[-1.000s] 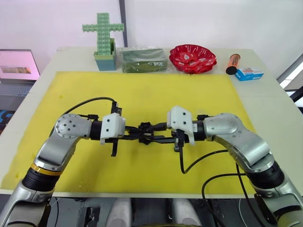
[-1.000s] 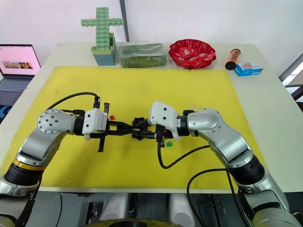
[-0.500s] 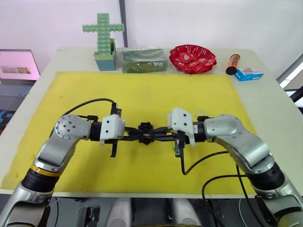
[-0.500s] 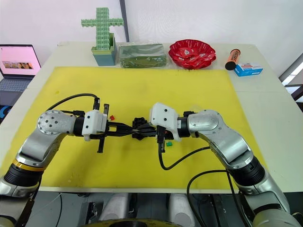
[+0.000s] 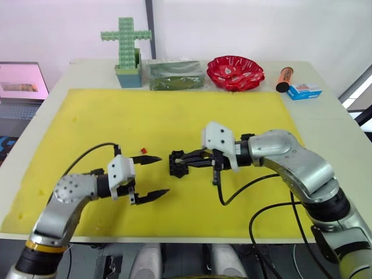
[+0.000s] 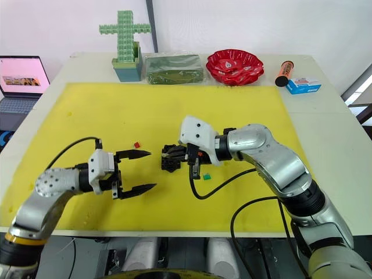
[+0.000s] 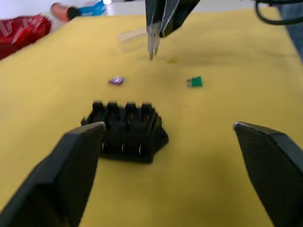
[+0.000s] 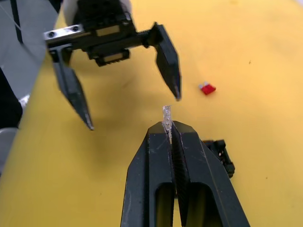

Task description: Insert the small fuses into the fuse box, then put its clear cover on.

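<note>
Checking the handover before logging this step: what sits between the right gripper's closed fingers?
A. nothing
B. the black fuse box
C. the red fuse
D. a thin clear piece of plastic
D: the right gripper is shut on a thin clear piece of plastic poking from its tips; the red fuse lies on the mat.

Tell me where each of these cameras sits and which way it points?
Head views: from the head, down over the yellow mat; both arms show.
Left wrist: along the open left claw toward the fuse box.
Right wrist: along the right claw, shut on a tiny clear piece, facing the left claw.
All share the fuse box.
</note>
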